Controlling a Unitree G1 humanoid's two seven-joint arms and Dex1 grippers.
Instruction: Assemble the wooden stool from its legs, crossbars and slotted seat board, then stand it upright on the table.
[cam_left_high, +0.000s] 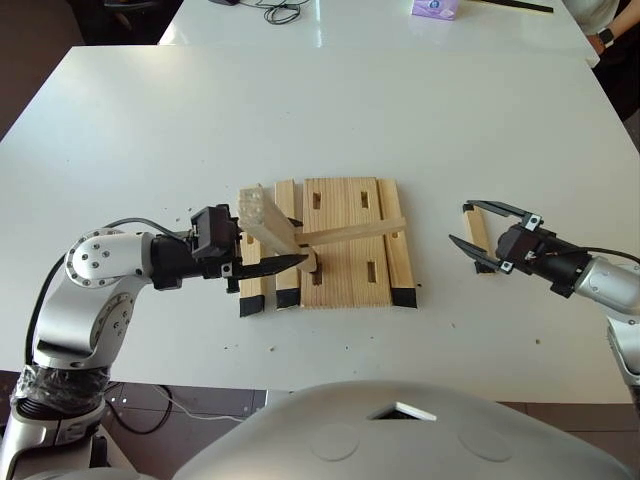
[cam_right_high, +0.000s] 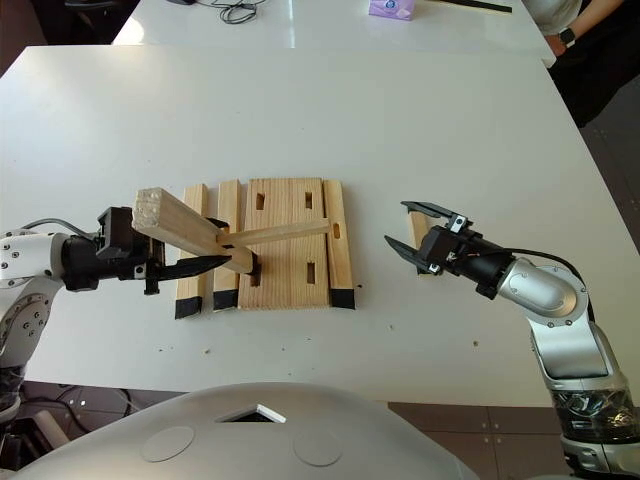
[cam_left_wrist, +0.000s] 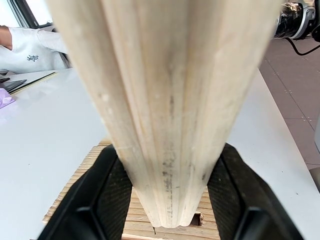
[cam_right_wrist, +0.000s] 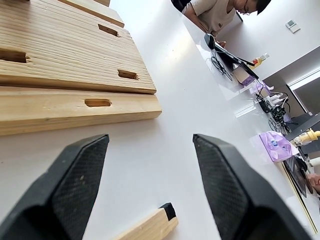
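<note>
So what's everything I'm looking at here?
Table: one, white, under everything.
Seat board: one, pale wood, slotted, flat mid-table.
Black-tipped bars: three, pale wood, flat beside the board.
Thin bar: one, pale wood, across the board.
Thick bar: one, pale wood, held tilted, left of the board.
Small bar: one, pale wood, right of the board.
Box: one, purple, on the far table.
Left gripper: black, shut on the thick bar.
Right gripper: black, open.

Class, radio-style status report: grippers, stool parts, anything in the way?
Left gripper shut on leg, above seat board. Right gripper open by short piece. Crossbar across board.
</note>
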